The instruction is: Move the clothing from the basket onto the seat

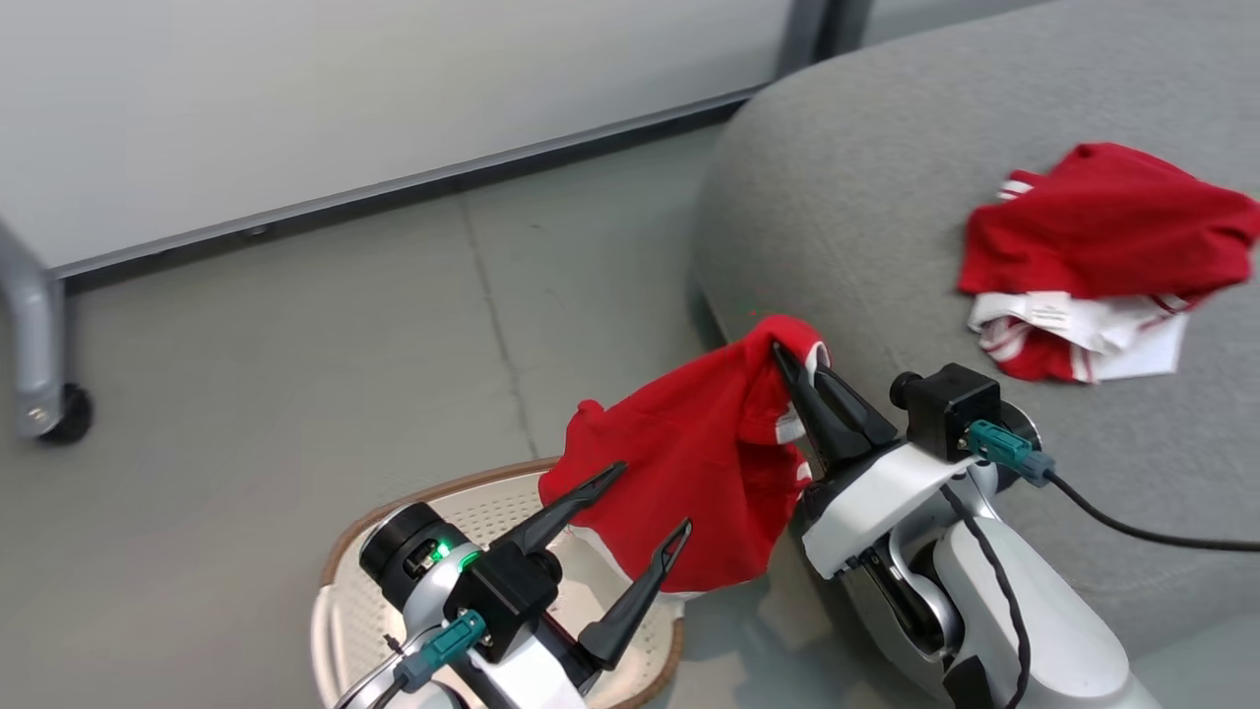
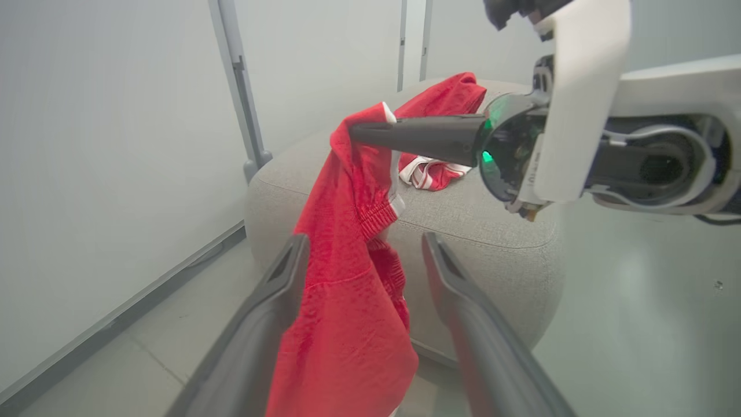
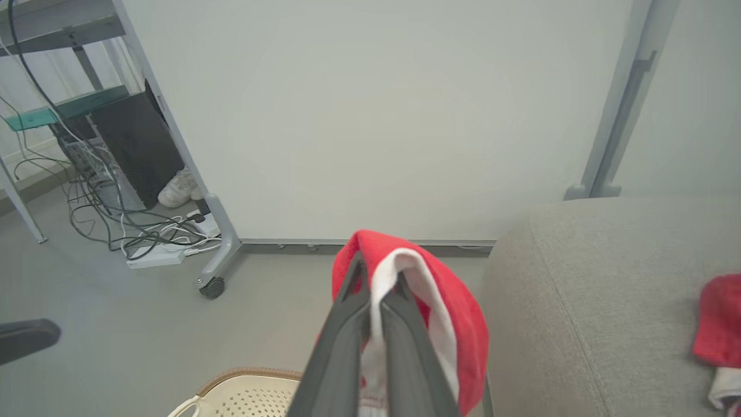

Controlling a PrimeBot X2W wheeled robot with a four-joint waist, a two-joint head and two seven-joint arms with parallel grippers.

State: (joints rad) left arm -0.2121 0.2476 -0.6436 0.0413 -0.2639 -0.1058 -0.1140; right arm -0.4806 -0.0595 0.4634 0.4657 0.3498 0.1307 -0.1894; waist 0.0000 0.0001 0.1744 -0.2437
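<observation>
red garment [image 1: 689,443] in clamped right claw [image 1: 792,366] between sofa [image 1: 847,197] edge and basket [image 1: 345,630] rim; left claw [image 1: 652,497] agape, empty

A plain white panel wall [image 1: 345,89] meets a smooth pale grey floor [image 1: 295,394] along a dark skirting strip [image 1: 394,187]. A grey metal frame leg [image 1: 30,315] stands on a black caster wheel [image 1: 71,414]. Tangled black and white cables [image 3: 116,226] lie beside a black cabinet [image 3: 136,150] and a white shoe [image 3: 176,188].
</observation>
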